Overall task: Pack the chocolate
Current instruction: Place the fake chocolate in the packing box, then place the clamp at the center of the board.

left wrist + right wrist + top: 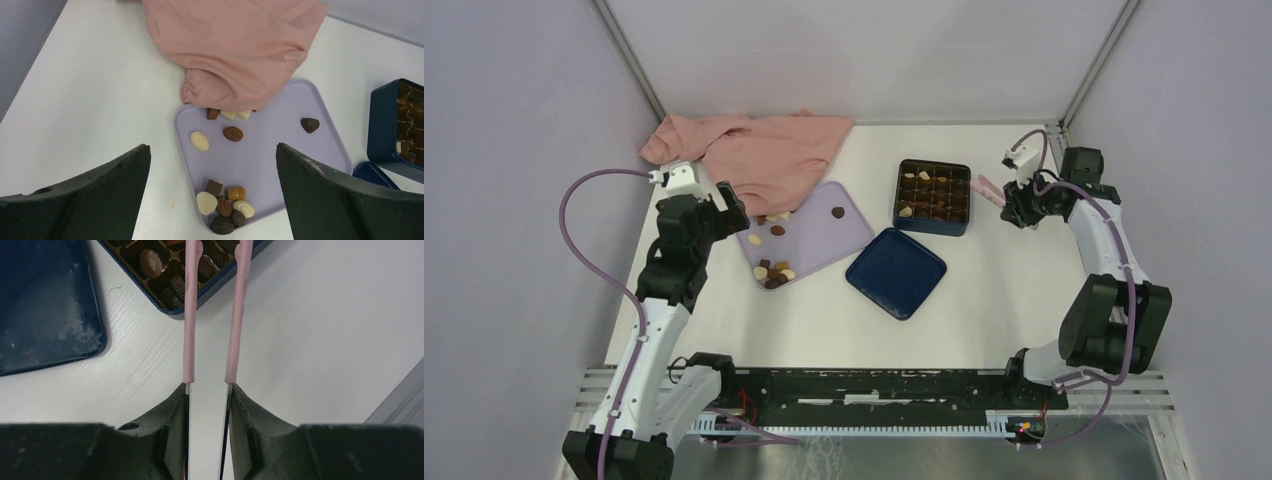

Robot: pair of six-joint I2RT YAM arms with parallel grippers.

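From the top external view, the left gripper (729, 210) hangs with its jaws spread wide and nothing between them, at the far-left corner of a flat lilac plastic tray (824, 245). Small dark brown, light brown and cream-white chocolate pieces (774, 272) lie on that tray, just ahead of the gripper. A crumpled pink cloth (764, 150) lies beyond it, overlapping the tray's far edge. The right gripper (1014, 205) clamps slim pink tongs (989, 187), whose tips point at a dark blue square box (929, 226) with a grid insert. The box's dark blue flat lid (896, 272) lies well to the side of this gripper, on the white table (984, 300).

In the left wrist view, the left gripper (212, 147) stands open. A cluster of chocolate pieces (225, 207) sits between its fingers on the tray (280, 150), and more lie farther out near the cloth (240, 45).

In the right wrist view, the right gripper (208, 390) is closed on the tongs (190, 330). Both arms of the tongs stretch forward over the corner of the box (215, 287), where chocolate pieces (150, 262) fill the cells. The tongs' tips run out of the picture. The lid (45, 305) lies to the gripper's left.
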